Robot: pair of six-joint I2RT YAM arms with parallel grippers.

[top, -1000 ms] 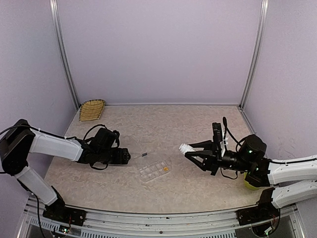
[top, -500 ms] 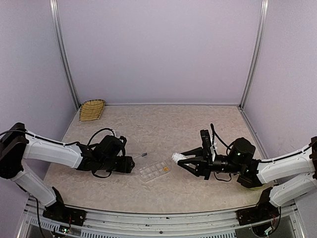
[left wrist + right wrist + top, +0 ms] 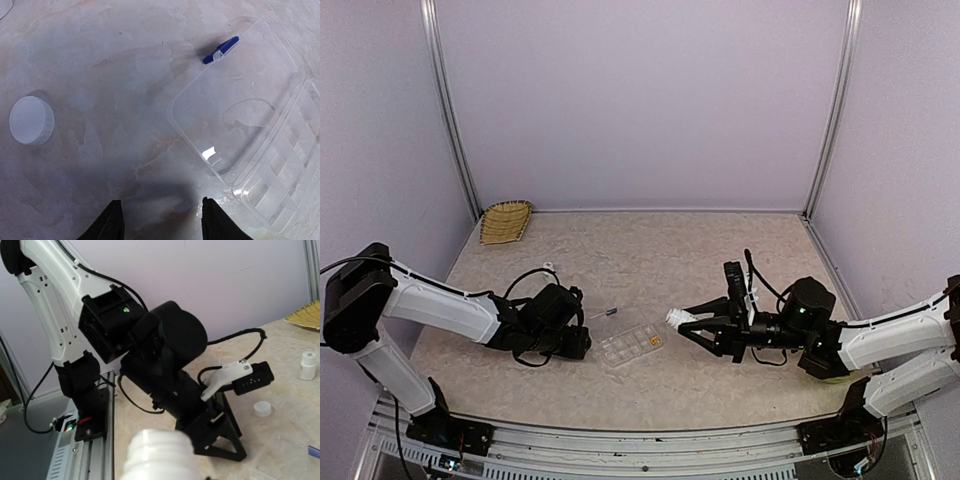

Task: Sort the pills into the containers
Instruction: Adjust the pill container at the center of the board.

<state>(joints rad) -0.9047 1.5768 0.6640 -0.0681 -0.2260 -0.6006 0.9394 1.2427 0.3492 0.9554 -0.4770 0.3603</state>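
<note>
Both end effectors are working over the worktop (image 3: 720, 260), the left one low and the right one well above it, reaching in from its near edge. Between them, close to that edge and about midway along it, the clear organizer box (image 3: 632, 346) is lying with its lid open. The right end effector (image 3: 692, 322) is clamping a white bottle (image 3: 677, 318), whose mouth is pointing at the box. The left end effector (image 3: 578, 343) is sitting just beside the box's other end, its fingers apart and gripping nothing. A loose white cap (image 3: 31, 120) is lying near it. A few orange pills (image 3: 656, 341) are showing in one cell toward the right edge. The other cells are looking empty, so I'd judge the sorting barely begun. I'm seeing no readable writing.
</note>
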